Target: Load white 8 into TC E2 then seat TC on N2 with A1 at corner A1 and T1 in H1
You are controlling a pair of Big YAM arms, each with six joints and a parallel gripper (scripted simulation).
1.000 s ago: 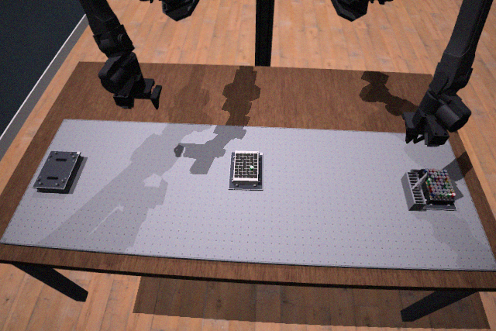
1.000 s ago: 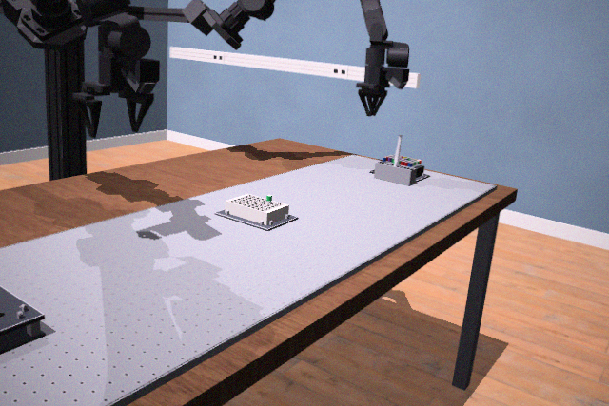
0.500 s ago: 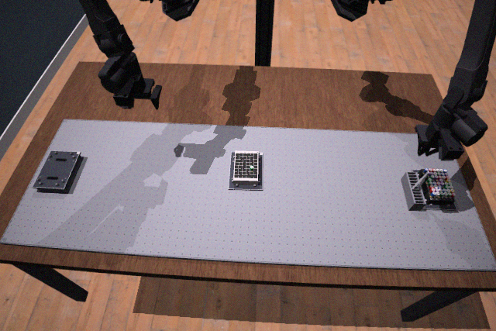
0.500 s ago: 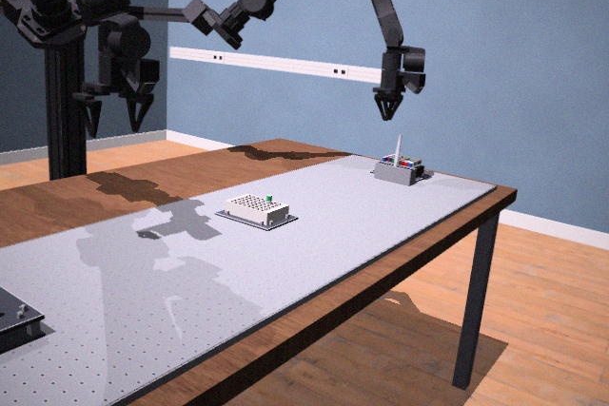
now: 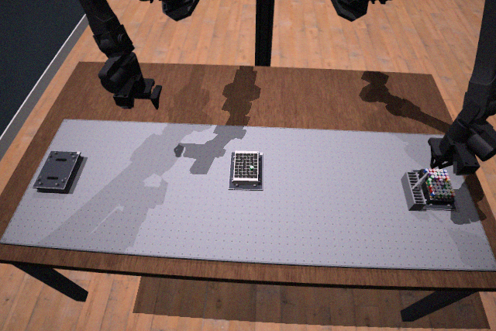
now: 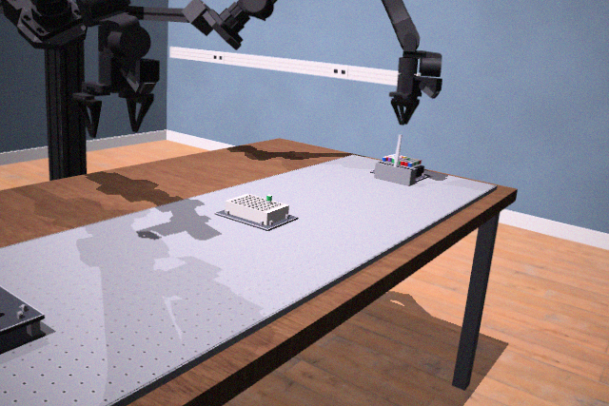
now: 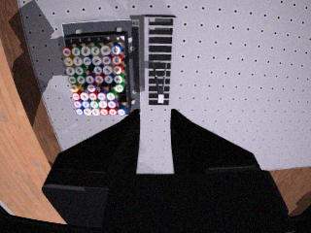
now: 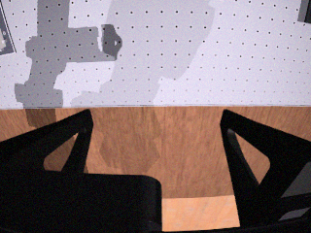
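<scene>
The left gripper (image 5: pixel 436 162) (image 6: pixel 402 122) (image 7: pixel 155 116) is positioned above the counter near its left end edge; fingers narrowly apart, nothing held. The right gripper (image 5: pixel 140 103) (image 6: pixel 113 133) (image 8: pixel 156 116) is positioned above the arm-side edge, toward the right corner; fingers wide, nothing held.

The white rectangular tube carrier TC (image 5: pixel 245 165) (image 6: pixel 255 207) lies midway between the end edges. One green-capped vial (image 5: pixel 251 167) (image 6: pixel 268 197) stands in it. The dark raised plate nest N2 (image 5: pixel 59 169) (image 6: pixel 14 315) is near the right end edge.

Near the left end edge, the black rectangular vial rack R1 (image 5: pixel 439 200) (image 6: pixel 419 169) (image 7: pixel 97 40) adjoins the grey slotted block holder H1 (image 5: pixel 409 194) (image 6: pixel 393 174) (image 7: pixel 160 45). Slender pale forceps T1 (image 5: pixel 419 180) (image 6: pixel 398 149) (image 7: pixel 160 98) stand in H1, tilted.
</scene>
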